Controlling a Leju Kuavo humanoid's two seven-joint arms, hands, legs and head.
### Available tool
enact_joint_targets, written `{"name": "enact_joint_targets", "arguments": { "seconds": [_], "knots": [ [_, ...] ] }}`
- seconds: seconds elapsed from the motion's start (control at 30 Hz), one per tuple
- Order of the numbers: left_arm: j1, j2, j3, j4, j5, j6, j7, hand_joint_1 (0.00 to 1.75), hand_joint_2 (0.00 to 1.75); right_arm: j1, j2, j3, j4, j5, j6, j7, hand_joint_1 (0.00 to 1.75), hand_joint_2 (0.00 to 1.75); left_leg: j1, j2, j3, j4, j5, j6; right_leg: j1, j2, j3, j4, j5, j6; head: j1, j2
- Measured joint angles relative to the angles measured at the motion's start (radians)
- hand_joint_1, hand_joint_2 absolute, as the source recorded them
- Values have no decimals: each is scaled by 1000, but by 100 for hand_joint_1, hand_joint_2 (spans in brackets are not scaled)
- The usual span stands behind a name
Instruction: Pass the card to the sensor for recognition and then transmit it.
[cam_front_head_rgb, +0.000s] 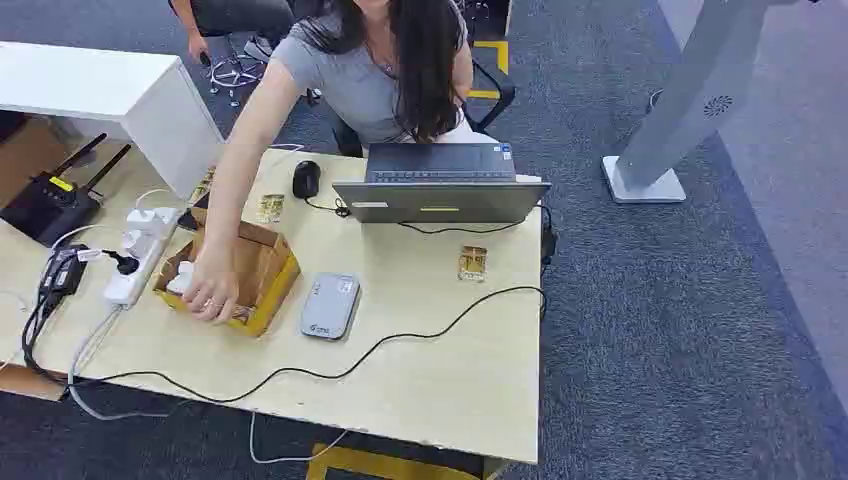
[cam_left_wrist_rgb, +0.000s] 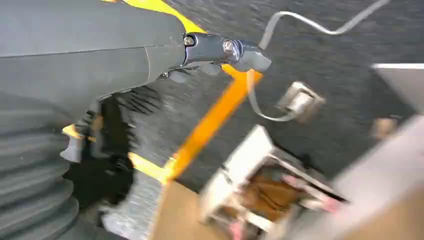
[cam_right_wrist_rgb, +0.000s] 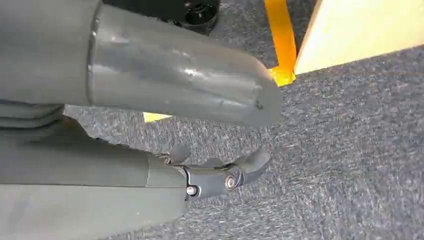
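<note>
nothing is done yet: both my arms hang beside the counter (cam_front_head_rgb: 470, 390). my left hand (cam_left_wrist_rgb: 220, 52) and right hand (cam_right_wrist_rgb: 220, 172) hold nothing, fingers loosely apart over the carpet. a person's hand (cam_front_head_rgb: 208, 292) reaches into the cardboard box (cam_front_head_rgb: 262, 272); i cannot make out the card. the grey sensor (cam_front_head_rgb: 331, 306) lies just beside the box.

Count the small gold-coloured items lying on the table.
2 clearly: one gold item beside the mouse, another gold item in front of the laptop. More may be hidden behind the person's arm.
</note>
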Motion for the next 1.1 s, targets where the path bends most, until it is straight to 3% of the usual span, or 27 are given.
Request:
{"name": "enact_joint_targets", "arguments": {
  "seconds": [0.37, 0.43, 1.1],
  "knots": [
    [-2, -83, 141, -260, 15, -170, -66, 0, 175, -21, 27, -150, 9, 64, -31, -41, 0, 0, 0, 0, 0, 0, 0, 0, 0, 0, 0, 0, 0, 0, 0, 0],
    [7, -87, 141, -287, 19, -178, -72, 0, 175, -23, 30, -157, 9, 71, -32, -43, 0, 0, 0, 0, 0, 0, 0, 0, 0, 0, 0, 0, 0, 0, 0, 0],
    [156, -215, 113, -961, 251, -234, -171, 0, 175, -51, 58, -327, 20, 185, -122, -92, 0, 0, 0, -2, 0, 0, 0, 0, 0, -1, 0, 0, 0, 0, 0, 0]
  ]
}}
